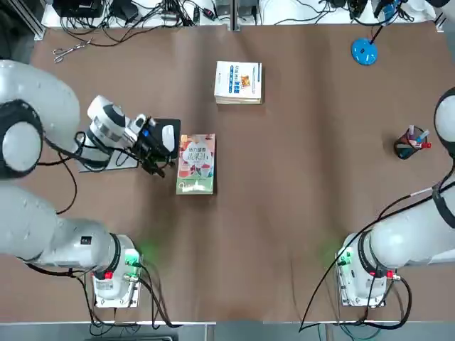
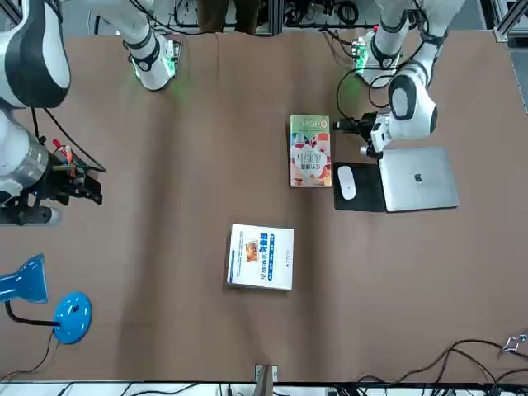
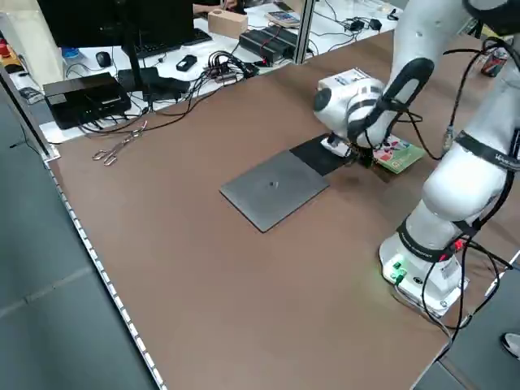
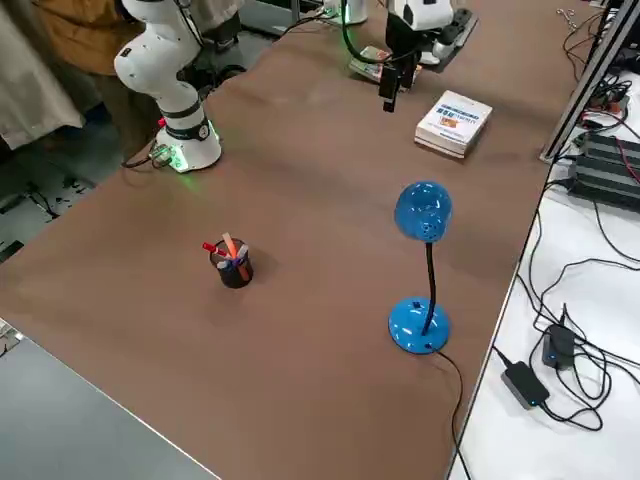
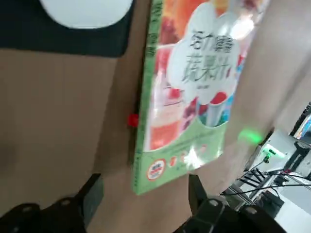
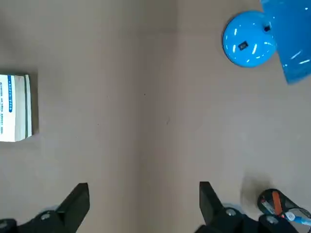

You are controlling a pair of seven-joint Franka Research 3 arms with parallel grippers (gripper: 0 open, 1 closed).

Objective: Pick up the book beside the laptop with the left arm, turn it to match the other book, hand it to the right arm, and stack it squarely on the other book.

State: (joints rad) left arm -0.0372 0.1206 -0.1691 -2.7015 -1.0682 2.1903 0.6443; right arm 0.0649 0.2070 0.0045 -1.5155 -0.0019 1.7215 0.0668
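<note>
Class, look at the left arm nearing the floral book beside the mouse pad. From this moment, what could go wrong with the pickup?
1. The book is thin and lies flat on the table; the open left gripper at its edge may slip over it instead of gripping.
2. The mouse and mouse pad sit close beside it, so the fingers could knock them.

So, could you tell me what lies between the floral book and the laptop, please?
A black mouse pad with a white mouse on it lies between the book and the laptop, clearest in the front view.
</note>
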